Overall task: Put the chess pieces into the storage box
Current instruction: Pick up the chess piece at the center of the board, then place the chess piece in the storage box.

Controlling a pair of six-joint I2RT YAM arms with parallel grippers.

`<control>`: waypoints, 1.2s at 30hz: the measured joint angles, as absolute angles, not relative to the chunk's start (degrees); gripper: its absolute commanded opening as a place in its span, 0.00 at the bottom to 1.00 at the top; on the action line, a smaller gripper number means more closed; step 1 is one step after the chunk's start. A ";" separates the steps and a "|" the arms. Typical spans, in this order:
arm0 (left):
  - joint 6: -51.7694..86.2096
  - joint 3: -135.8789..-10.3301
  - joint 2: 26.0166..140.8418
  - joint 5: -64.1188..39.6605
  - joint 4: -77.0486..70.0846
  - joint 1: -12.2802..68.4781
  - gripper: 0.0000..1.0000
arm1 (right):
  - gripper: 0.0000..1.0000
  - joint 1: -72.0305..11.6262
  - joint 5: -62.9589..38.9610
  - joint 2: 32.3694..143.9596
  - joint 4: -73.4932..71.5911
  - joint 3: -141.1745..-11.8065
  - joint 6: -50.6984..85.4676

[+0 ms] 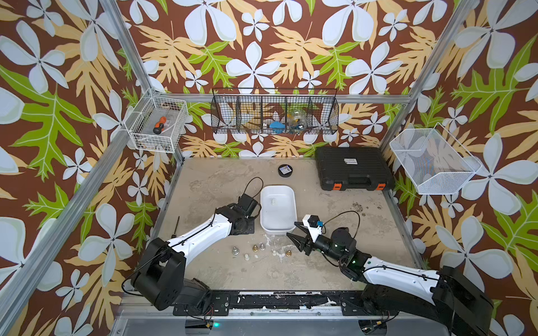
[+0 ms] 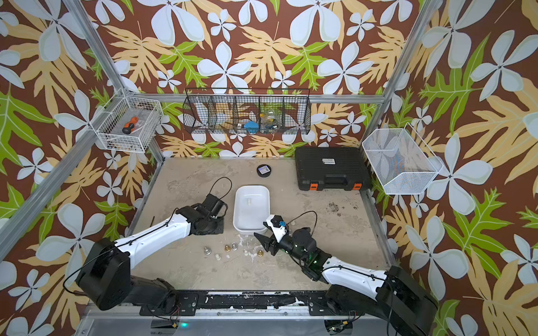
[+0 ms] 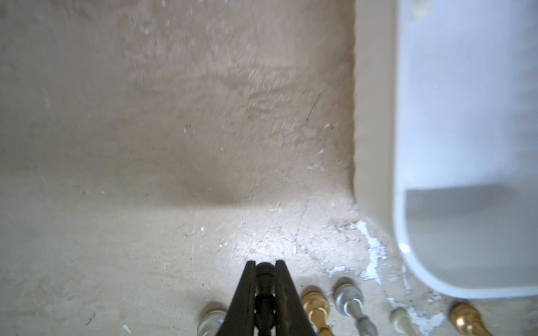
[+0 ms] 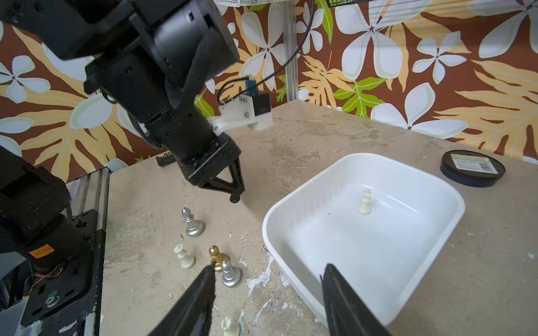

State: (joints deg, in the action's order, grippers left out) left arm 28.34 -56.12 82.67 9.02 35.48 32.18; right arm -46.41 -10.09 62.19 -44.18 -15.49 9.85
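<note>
Worktop (image 1: 334, 261): beige, floral walls behind.
Box (image 1: 278, 229): mid-worktop; one cream piece (image 4: 364, 202) stands inside.
Left hand (image 3: 265, 273): clamped on black piece (image 3: 265, 291), beside box (likely next in).
Right hand (image 4: 269, 267): wide, empty, at box's near corner.
Remaining: six pieces (image 1: 255, 248) near front edge.

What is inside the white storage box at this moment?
One cream-white chess piece stands upright on the floor of the storage box, toward its far end. Nothing else shows inside. The right gripper covers part of the near wall in the right wrist view.
</note>
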 measured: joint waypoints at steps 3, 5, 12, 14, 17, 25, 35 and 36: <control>27.00 -64.90 87.02 9.58 36.47 34.30 0.11 | 0.60 -46.41 -8.16 60.20 -44.82 -13.93 9.91; 26.57 -70.46 90.72 9.56 36.75 35.88 0.11 | 0.60 -46.41 -6.72 58.92 -44.91 -13.15 10.07; 22.39 -91.94 108.20 7.99 39.16 39.35 0.11 | 0.60 -46.39 -0.80 53.47 -45.43 -10.48 10.15; 21.52 -97.25 113.36 7.07 39.99 39.44 0.11 | 0.60 -46.37 1.41 51.96 -45.39 -9.74 10.20; 20.16 -103.63 119.55 6.76 41.74 39.51 0.11 | 0.60 -46.37 3.62 50.26 -45.39 -9.06 10.20; 17.89 -112.99 129.91 5.72 44.40 39.53 0.11 | 0.61 -46.37 5.98 49.15 -45.39 -8.69 10.17; 16.64 -119.09 136.90 6.85 46.68 39.20 0.11 | 0.61 -46.37 5.96 48.84 -45.36 -8.69 10.20; 16.64 -119.44 137.27 6.85 46.72 39.07 0.11 | 0.61 -46.37 5.96 48.80 -45.36 -8.69 10.20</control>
State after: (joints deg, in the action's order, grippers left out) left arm 16.64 -119.44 137.27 6.85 46.72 39.07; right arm -46.37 5.96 48.80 -45.36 -8.69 10.20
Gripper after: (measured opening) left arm 0.139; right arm 0.613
